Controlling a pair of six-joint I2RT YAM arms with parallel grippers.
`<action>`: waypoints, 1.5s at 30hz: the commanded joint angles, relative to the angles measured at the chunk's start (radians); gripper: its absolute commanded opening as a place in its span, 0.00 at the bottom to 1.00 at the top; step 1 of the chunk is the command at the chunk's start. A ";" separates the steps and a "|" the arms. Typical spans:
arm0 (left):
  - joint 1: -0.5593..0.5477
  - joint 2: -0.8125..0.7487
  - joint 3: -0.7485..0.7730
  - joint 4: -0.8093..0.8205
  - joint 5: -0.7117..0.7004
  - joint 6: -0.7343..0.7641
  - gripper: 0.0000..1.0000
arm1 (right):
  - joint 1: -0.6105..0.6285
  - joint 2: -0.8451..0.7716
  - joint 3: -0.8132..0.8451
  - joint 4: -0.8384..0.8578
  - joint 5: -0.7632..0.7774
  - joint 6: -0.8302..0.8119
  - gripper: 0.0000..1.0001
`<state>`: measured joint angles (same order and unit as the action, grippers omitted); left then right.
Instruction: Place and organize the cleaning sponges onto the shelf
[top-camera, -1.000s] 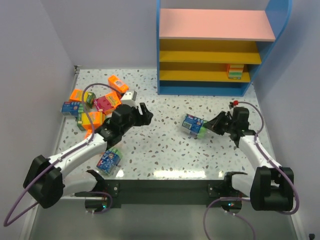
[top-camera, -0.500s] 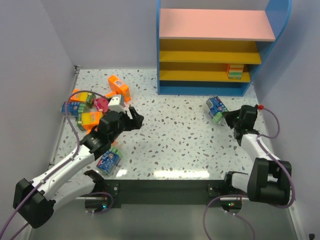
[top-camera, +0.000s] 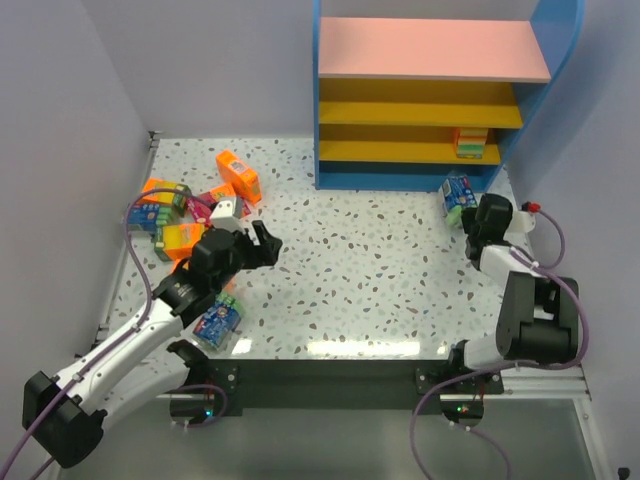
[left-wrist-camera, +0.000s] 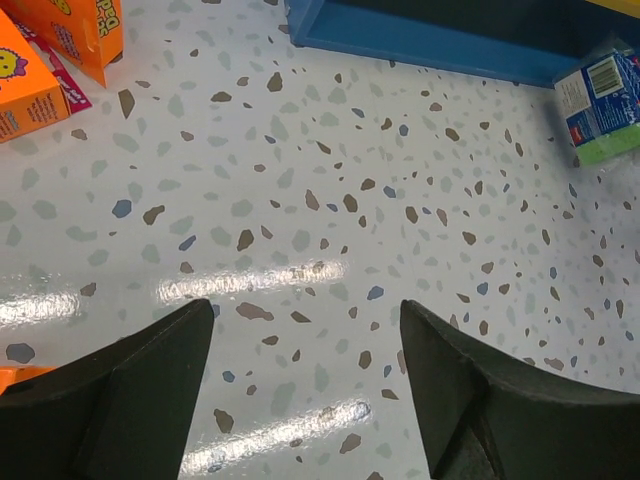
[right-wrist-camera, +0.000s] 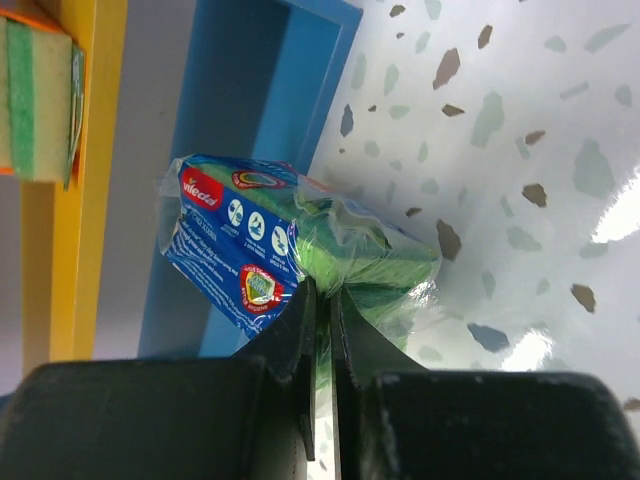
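Right gripper (right-wrist-camera: 322, 292), jaws pinched on a blue sponge pack (right-wrist-camera: 245, 262), holds it at the lower right corner of the shelf (top-camera: 430, 178). Left gripper (left-wrist-camera: 305, 340), jaws wide and empty, hovers over the tabletop (top-camera: 380, 265) beside loose sponge packs (top-camera: 182, 238).

The shelf (top-camera: 430, 50) stands at the back right of the counter (top-camera: 370, 270), with sponges (top-camera: 470, 142) on a low board (top-camera: 400, 152). Just before its right end — one pack (top-camera: 458, 197), in the right hand (right-wrist-camera: 322, 305). A heap of packs (top-camera: 182, 238) lies far left, a lone pack (top-camera: 216, 320) in front of it.
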<state>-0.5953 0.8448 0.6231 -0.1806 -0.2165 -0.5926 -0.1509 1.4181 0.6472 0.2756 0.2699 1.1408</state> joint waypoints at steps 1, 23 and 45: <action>0.008 -0.029 -0.011 -0.010 -0.006 -0.023 0.81 | -0.001 0.065 0.095 0.106 0.095 0.043 0.00; 0.008 -0.007 0.038 -0.062 -0.011 -0.016 0.81 | 0.001 0.476 0.405 0.218 0.144 0.100 0.00; 0.008 -0.027 0.047 -0.080 -0.026 -0.010 0.82 | -0.001 0.475 0.283 0.454 0.091 0.165 0.68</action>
<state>-0.5953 0.8436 0.6266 -0.2584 -0.2176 -0.6086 -0.1509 1.9430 0.9794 0.6605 0.3557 1.2766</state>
